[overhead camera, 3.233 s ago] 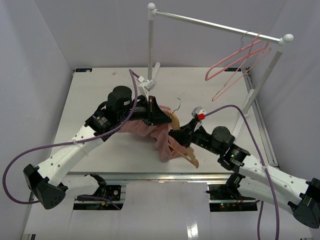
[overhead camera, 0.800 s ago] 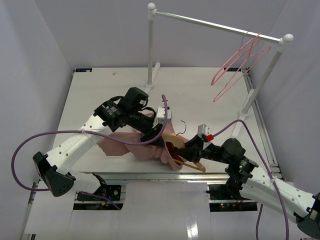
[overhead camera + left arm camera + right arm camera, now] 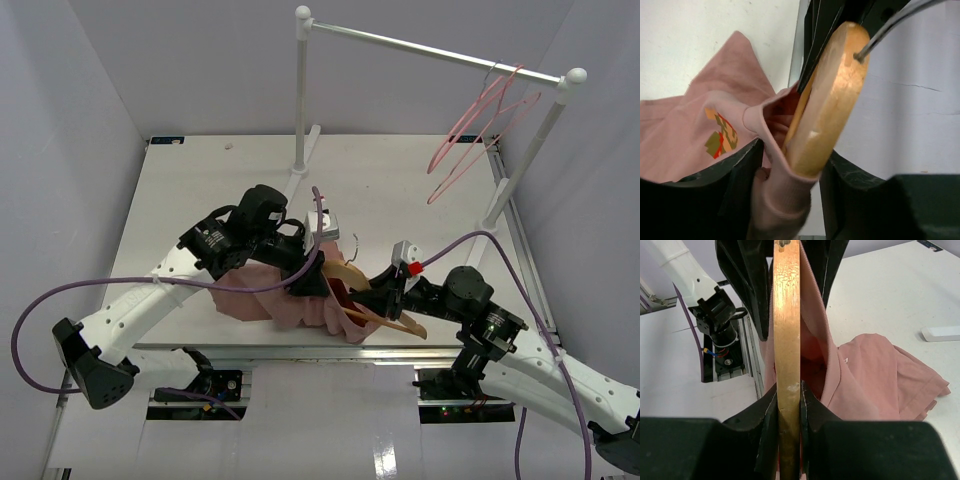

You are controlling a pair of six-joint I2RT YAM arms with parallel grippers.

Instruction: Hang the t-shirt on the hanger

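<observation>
right jaws clamp the hanger, left jaws sit round its collar end

the hanger (image 3: pixel 398 323) is held tilted above the near middle of the tabletop (image 3: pixel 200 190), its dark hook (image 3: pixel 357 243) at its far side. the right arm (image 3: pixel 520 345) reaches it from its right, and the right jaws are closed narrow on the wooden bar (image 3: pixel 786 330), one finger pressed to each flat face. the t-shirt (image 3: pixel 260 295) lies bunched on the hanger's left and under it, with its neck opening pulled over the hanger's left shoulder; the rest trails away to the hanger's left on the tabletop. in the left wrist view the ribbed collar (image 3: pixel 777 190) wraps the rounded wooden end (image 3: pixel 827 95), and the orange, green and red print (image 3: pixel 720 135) shows to the left of the hanger. the left arm (image 3: pixel 160 285) comes in from the hanger's left; its jaws stand partly apart with collar and wooden end between them, and i cannot tell whether they pinch the fabric or only frame it. behind the hanger, well apart, a white rail (image 3: pixel 430 45) carries pink wire hangers (image 3: pixel 480 120)
</observation>
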